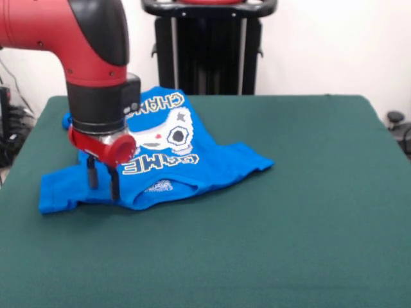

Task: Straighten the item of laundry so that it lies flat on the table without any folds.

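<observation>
The item of laundry (pixel 199 163), a bright blue T-shirt with a white game controller print and "GAME" lettering, lies on the left half of the dark green table (pixel 289 244). It is rumpled, with folds along its near hem and a sleeve sticking out to the right. My gripper (pixel 104 191) hangs over the shirt's left part. Its two dark fingers (pixel 114 184) point down and stand apart, tips a little above the cloth, with blue fabric showing between them. The arm's red and black wrist hides the shirt's far left portion.
A black stand (pixel 205 45) rises behind the table's far edge. Cables and dark gear (pixel 9 122) sit off the left edge, and a small dark object (pixel 395 119) lies beyond the right edge.
</observation>
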